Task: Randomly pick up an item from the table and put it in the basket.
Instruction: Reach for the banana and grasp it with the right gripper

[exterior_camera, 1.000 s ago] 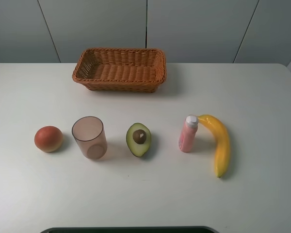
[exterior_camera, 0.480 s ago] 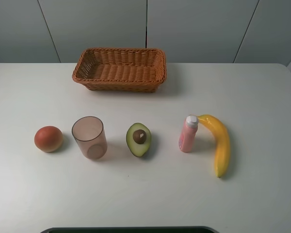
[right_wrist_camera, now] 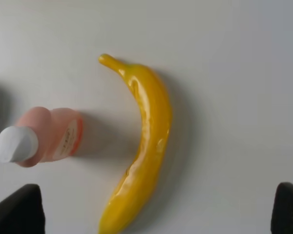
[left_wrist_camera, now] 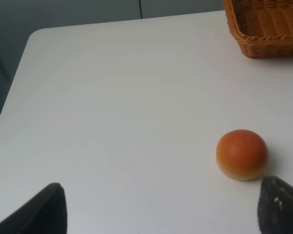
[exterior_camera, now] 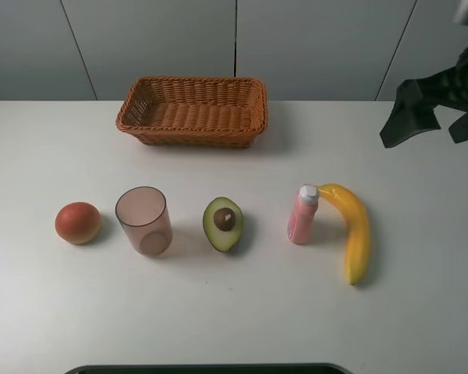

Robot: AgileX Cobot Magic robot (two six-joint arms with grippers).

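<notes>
The long yellow banana [exterior_camera: 357,230] lies on the white table [exterior_camera: 234,312] at the right, its stem end near a pink bottle [exterior_camera: 303,216]. The woven basket [exterior_camera: 191,140] stands empty at the back centre. My right gripper [exterior_camera: 438,121] is open and empty, high at the far right, behind the banana. In the right wrist view the banana [right_wrist_camera: 149,131] lies between the open fingertips [right_wrist_camera: 17,209], with the bottle [right_wrist_camera: 44,136] beside it. My left gripper [left_wrist_camera: 163,217] is open and empty; it is out of the exterior view.
A halved green avocado [exterior_camera: 223,224], a translucent pinkish cup [exterior_camera: 144,220] and a round orange-red fruit [exterior_camera: 79,223] stand in a row left of the bottle. The left wrist view shows that fruit [left_wrist_camera: 241,154] and a basket corner [left_wrist_camera: 268,24].
My right gripper has come into the exterior view at the upper right. The items on the table have not moved.
</notes>
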